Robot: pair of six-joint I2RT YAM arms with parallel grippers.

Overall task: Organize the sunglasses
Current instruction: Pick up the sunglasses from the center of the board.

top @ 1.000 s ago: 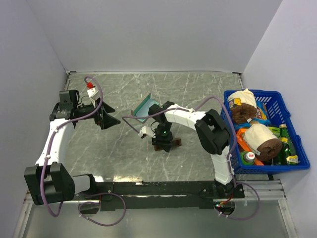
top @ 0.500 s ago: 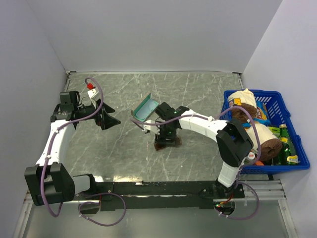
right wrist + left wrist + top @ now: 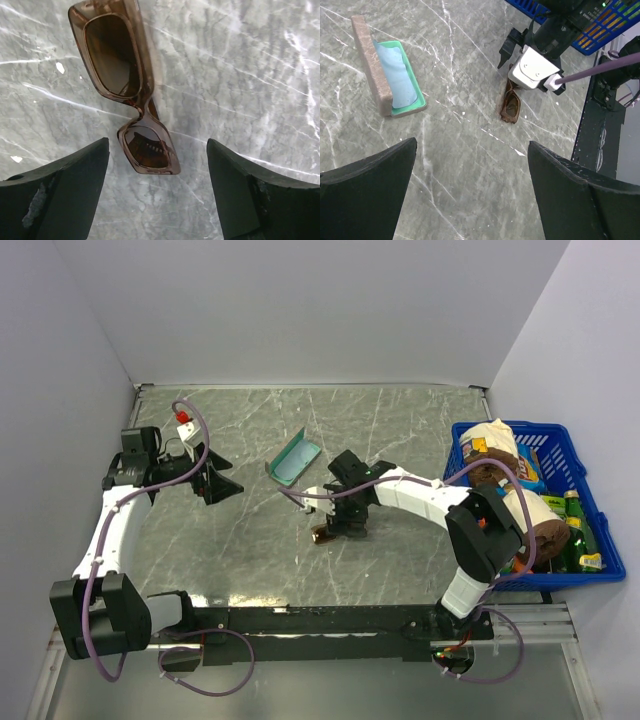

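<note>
Left arm (image 3: 105,530) and right arm (image 3: 420,498): white links, black joints. Purple cable (image 3: 600,66) routed along each; red tag (image 3: 183,418) on left. White housing (image 3: 536,67) at right wrist. Black wedge fingers (image 3: 50,195), scuffed.

We see our right gripper (image 3: 346,524) pointing down directly over the sunglasses (image 3: 112,56), its fingers spread wide on either side without touching them. Our left gripper (image 3: 222,486) hangs well left of the sunglasses, fingers wide apart and empty.

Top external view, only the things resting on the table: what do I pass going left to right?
open case → sunglasses → blue basket
</note>
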